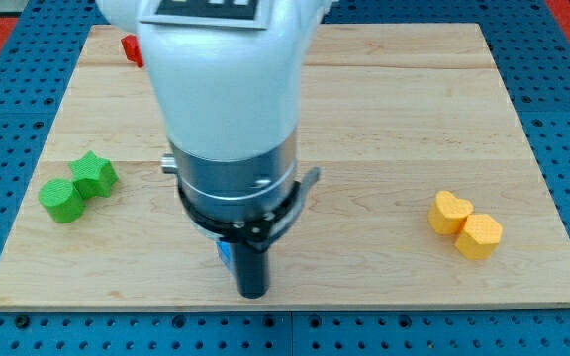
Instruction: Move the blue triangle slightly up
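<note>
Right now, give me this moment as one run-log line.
my tip: low centre, touching blue block, mostly hidden | green blocks: left | yellow blocks: right | red block: top left, partly hidden

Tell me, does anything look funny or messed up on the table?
Nothing looks broken or spilled. The green blocks sit together at the view's left, the yellow blocks at the right. Two things are mostly hidden by the arm: a red block at the top, and a sliver of blue block just left of my tip.
</note>
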You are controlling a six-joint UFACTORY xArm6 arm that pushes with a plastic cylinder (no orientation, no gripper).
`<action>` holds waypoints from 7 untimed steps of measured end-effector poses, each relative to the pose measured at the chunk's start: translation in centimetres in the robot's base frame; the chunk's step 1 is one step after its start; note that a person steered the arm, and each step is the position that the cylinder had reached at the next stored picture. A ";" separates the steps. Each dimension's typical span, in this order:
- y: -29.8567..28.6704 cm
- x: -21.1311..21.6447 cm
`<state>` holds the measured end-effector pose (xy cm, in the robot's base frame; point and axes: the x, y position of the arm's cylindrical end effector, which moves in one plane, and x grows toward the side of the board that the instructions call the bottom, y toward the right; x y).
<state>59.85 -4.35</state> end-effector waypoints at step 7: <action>-1.3 -10.6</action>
